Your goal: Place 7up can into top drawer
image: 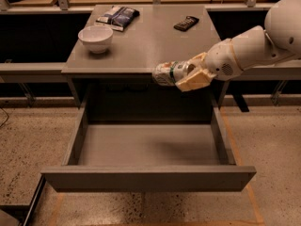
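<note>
The 7up can [167,73], silvery-white with green markings, lies on its side in my gripper [184,74]. The gripper is shut on it and holds it in the air just past the table's front edge, above the back of the top drawer [146,147]. The drawer is pulled fully out, wide and shallow, with a grey floor and a flat front panel [148,179]. My white arm [254,46] reaches in from the right.
On the grey table [141,41] stand a white bowl [95,37] at the left, a dark snack bag [118,17] at the back and a black remote-like device [186,22] at the back right. Speckled floor lies around the drawer.
</note>
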You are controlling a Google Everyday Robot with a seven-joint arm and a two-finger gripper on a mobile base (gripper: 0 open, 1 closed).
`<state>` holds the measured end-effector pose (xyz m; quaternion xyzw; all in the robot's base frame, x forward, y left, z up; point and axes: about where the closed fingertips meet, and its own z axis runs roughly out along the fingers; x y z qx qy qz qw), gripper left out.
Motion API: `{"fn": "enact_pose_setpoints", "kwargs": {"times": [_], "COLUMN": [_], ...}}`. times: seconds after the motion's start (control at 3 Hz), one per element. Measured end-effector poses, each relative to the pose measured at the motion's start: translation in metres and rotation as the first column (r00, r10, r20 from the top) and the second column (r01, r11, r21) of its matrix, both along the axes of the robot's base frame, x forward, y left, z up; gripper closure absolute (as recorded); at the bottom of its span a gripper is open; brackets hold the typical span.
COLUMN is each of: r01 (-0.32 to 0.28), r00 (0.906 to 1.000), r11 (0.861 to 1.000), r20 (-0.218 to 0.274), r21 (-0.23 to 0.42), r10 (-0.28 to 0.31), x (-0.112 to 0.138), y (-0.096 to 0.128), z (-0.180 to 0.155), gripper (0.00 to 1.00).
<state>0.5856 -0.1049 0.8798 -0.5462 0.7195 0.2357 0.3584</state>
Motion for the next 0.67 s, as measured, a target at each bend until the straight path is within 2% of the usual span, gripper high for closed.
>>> {"fn": "enact_pose_setpoints", "kwargs": {"times": [0.67], "r01": [0.006], "r00": [1.0000], "r11": [1.000], "r20": [-0.004], "r21": [-0.015], "r10": [-0.006], "x": [0.0059], "y": [0.0000], "z": [-0.0022], "gripper": [1.00]}}
